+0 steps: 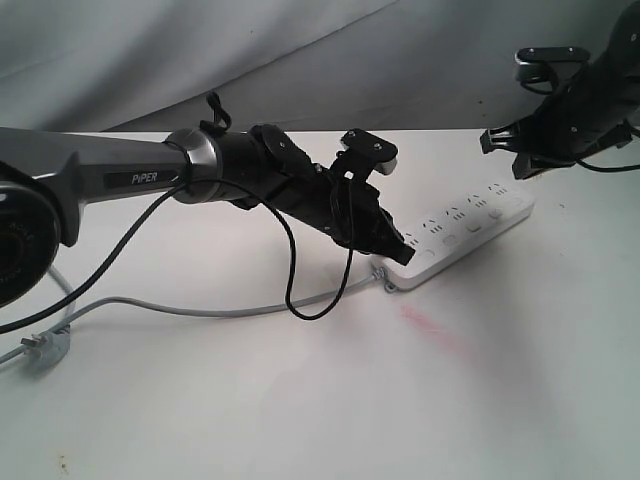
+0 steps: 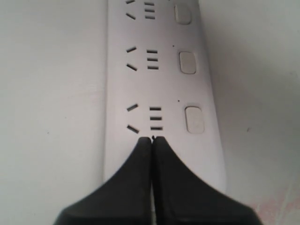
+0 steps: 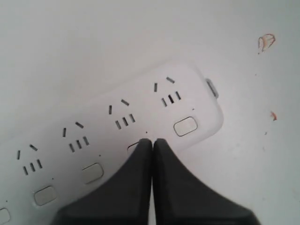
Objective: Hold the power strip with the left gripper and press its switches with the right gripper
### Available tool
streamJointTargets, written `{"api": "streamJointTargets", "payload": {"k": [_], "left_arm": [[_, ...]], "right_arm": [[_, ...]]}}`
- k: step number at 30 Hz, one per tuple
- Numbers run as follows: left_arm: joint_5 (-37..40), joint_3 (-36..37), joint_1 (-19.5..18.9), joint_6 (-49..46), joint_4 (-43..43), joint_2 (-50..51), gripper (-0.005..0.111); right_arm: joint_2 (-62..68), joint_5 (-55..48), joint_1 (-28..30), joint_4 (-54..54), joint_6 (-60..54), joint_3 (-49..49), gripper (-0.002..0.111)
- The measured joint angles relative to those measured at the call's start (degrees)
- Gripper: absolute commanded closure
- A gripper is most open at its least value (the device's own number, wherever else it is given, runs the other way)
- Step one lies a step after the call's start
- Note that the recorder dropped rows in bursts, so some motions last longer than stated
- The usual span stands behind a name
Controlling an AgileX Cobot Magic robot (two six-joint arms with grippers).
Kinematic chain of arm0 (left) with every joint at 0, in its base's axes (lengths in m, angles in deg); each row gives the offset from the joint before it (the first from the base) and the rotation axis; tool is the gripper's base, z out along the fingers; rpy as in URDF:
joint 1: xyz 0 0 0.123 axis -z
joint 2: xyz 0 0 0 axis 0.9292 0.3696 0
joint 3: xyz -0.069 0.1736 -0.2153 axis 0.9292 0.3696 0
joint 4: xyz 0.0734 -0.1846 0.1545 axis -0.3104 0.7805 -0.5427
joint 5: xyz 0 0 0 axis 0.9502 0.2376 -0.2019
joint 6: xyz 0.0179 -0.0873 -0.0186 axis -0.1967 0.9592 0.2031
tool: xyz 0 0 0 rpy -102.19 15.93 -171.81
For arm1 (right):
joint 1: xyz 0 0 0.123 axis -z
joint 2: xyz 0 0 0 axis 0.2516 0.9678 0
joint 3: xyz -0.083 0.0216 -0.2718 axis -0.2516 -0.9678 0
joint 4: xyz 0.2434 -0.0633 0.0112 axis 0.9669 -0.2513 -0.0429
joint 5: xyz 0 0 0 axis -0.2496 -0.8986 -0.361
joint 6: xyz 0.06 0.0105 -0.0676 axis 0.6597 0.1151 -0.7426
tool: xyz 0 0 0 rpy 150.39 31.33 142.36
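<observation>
Exterior view: the white power strip [image 1: 465,232] lies on the table [image 1: 400,400] right of centre, angled from 8 toward 2 o'clock. The left pincer [image 1: 395,245] sits at its cord end, and the right pincer [image 1: 508,152] hangs above its far end.

Left wrist view: the left pincer [image 2: 152,139] is pressed together, with its tips over the strip's face beside the switches [image 2: 194,119].

Right wrist view: the right pincer [image 3: 152,141] is pressed together, its tips half hiding one switch.

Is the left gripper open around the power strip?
No, the left gripper is shut, its fingers together without a gap, over the power strip.
</observation>
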Motion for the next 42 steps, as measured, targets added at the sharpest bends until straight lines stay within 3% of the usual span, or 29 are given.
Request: {"api": "streamJointTargets", "payload": {"k": [42], "left_arm": [[0.2, 0.0, 0.0, 0.3, 0.0, 0.0, 0.107]], "right_arm": [[6.8, 2.6, -1.5, 0.9, -0.8, 0.0, 0.108]]}}
